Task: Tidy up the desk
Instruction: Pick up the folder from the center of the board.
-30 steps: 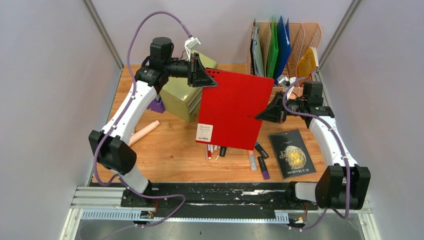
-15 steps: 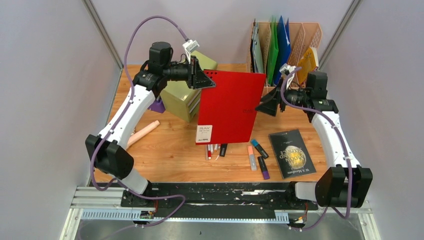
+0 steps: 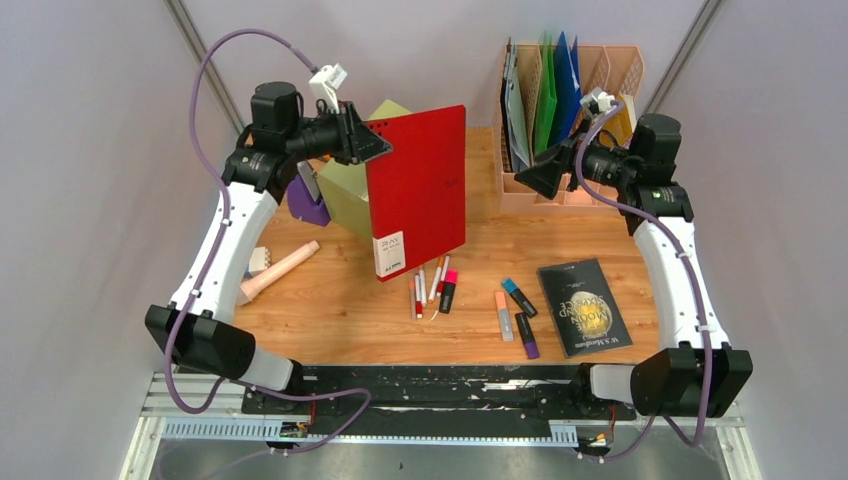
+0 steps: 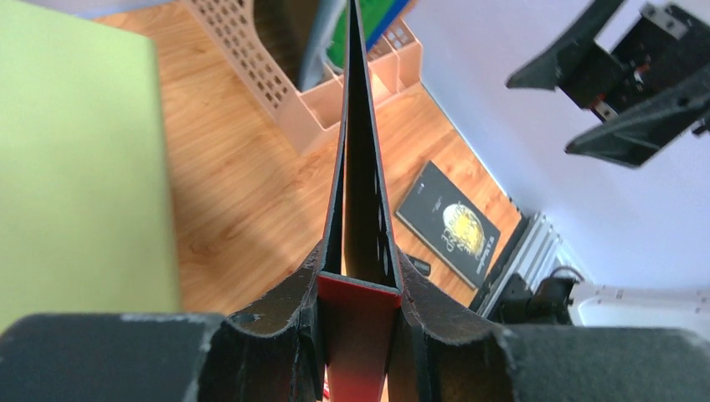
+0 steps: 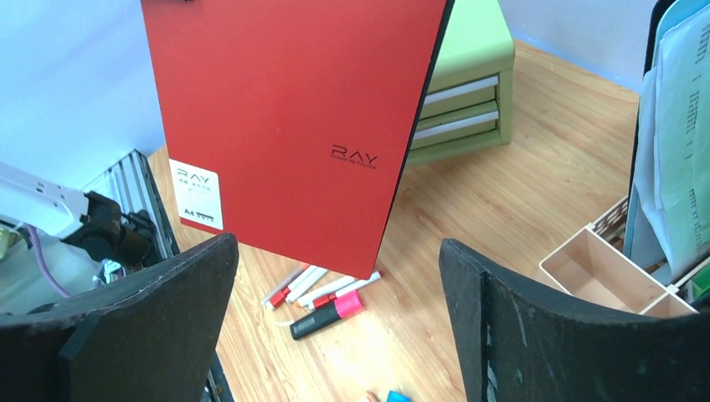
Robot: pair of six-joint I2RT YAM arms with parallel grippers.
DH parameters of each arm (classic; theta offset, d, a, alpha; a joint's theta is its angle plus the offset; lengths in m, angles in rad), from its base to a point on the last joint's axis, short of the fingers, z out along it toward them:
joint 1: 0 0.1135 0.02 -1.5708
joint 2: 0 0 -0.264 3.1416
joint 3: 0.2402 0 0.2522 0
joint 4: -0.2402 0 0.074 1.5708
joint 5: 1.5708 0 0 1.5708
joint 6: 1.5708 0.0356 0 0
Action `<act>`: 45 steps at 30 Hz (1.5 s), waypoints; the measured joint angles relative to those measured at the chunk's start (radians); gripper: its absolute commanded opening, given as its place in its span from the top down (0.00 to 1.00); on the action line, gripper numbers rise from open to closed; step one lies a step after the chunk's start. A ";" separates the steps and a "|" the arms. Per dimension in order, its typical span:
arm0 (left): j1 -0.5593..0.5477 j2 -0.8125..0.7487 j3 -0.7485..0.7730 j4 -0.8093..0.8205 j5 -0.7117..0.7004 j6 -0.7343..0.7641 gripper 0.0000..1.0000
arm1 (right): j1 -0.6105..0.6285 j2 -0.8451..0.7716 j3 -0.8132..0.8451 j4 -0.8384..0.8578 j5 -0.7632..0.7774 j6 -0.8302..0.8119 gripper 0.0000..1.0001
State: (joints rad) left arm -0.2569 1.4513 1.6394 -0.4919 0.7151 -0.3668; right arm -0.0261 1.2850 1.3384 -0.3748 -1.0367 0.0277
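The desk (image 3: 330,310) fills mid-frame. The left gripper (image 3: 378,150) alone pinches the red folder (image 3: 420,190) by its top corner, upper centre. The right gripper (image 3: 535,172) gapes wide and empty, upper right. Held so, the folder may pivot and slip.

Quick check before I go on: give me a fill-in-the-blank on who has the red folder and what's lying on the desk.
Of the left gripper and the right gripper, only the ____ one holds the red folder.
The right gripper's jaws stand ____.
The black book lies flat on the desk, on the ____ arm's side.
Missing words: left; open; right.
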 measured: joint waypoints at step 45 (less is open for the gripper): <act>-0.101 0.187 0.274 -0.004 -0.437 -0.477 1.00 | 0.980 0.368 0.415 -0.008 1.447 -0.573 0.19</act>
State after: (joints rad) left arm -0.3576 1.6382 1.9137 -0.4957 0.2779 -0.8436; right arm 0.9543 1.6531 1.7531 -0.3828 0.4099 -0.5457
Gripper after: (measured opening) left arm 0.324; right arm 0.865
